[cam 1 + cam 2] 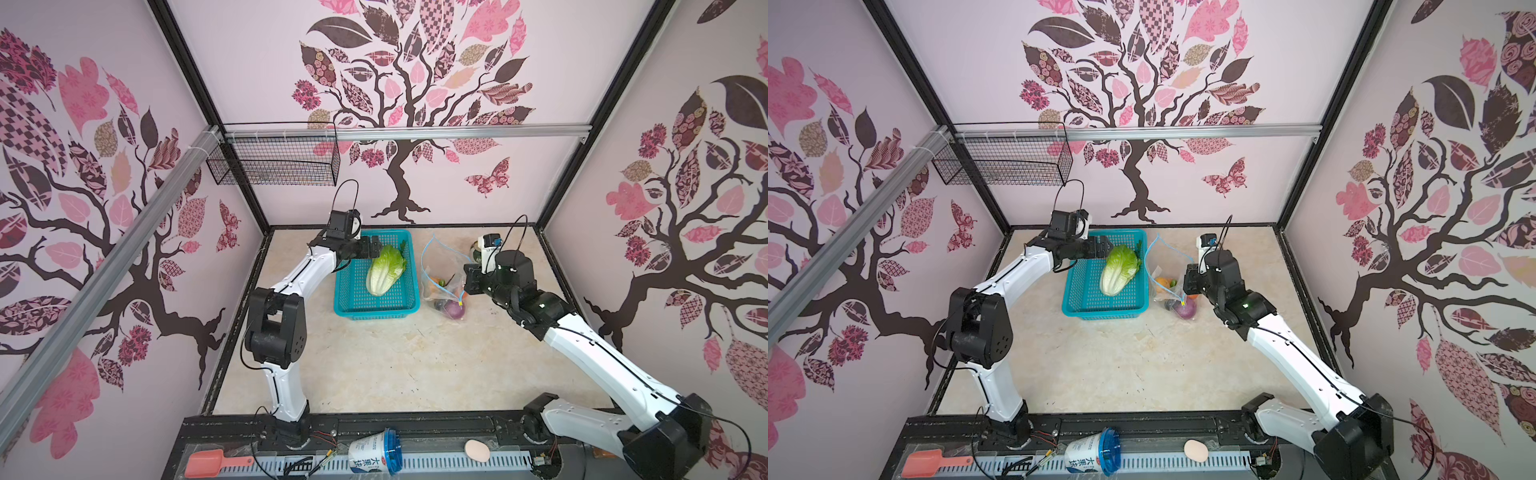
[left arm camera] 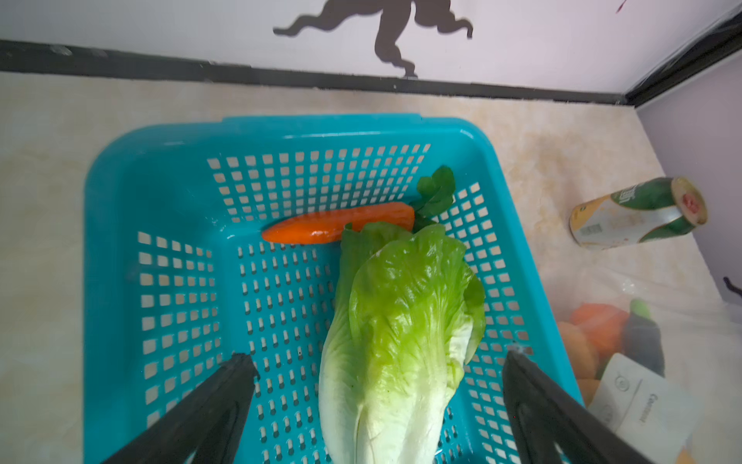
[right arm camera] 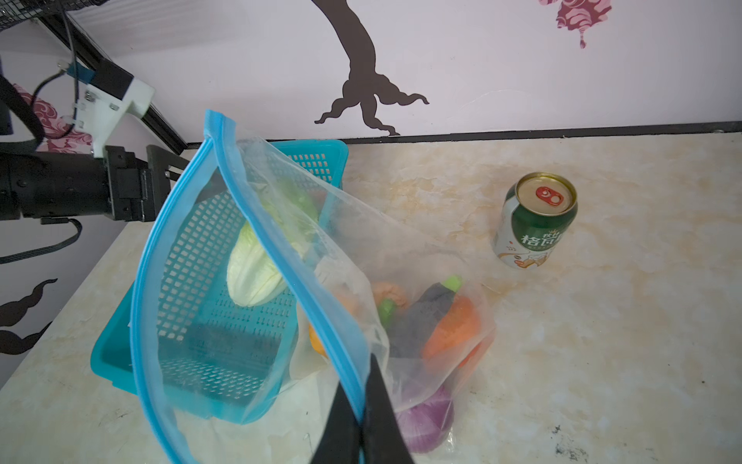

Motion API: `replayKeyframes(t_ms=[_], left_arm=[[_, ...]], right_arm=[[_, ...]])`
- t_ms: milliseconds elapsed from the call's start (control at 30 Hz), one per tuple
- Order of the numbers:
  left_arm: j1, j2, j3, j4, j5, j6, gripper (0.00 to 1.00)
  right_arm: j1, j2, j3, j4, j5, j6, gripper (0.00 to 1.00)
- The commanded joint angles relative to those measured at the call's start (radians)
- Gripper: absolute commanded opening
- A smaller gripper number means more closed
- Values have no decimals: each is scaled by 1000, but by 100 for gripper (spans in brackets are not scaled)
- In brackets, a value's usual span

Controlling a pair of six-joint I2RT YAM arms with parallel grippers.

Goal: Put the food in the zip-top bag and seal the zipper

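The left arm and the right arm have white shells with black joints. A thin black cable and small dark screws run along each shell. The fingers are black, long and flat.

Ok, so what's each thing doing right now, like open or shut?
zip-top bag: mouth open, partly filled.
zipper: unsealed.
napa cabbage: lying in the basket, not bagged.
carrot: lying in the basket too.
left gripper: open, above the napa cabbage.
right gripper: shut on the zipper.
drink can: standing upright.
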Motion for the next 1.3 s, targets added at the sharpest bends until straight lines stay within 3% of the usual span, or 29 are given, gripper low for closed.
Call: replayKeyframes(t_ms=[0, 300, 533, 767, 933, 1267], left_arm=[[-2, 40, 50, -98, 50, 71, 99], [-5, 142, 48, -84, 168, 68, 99], [-29, 178, 36, -64, 162, 71, 98], [-35, 193, 32, -39, 189, 51, 80], [-43, 188, 29, -36, 165, 32, 52], [-47, 27, -39, -101, 64, -7, 45]], right_arm=[[-10, -34, -9, 19, 3, -3, 0], [-15, -51, -21, 35, -28, -5, 0], [-15, -54, -25, 38, -32, -6, 0], [-15, -59, -27, 41, -33, -7, 0], [-16, -65, -29, 43, -32, -8, 0], [-16, -74, -28, 43, -21, -12, 0]])
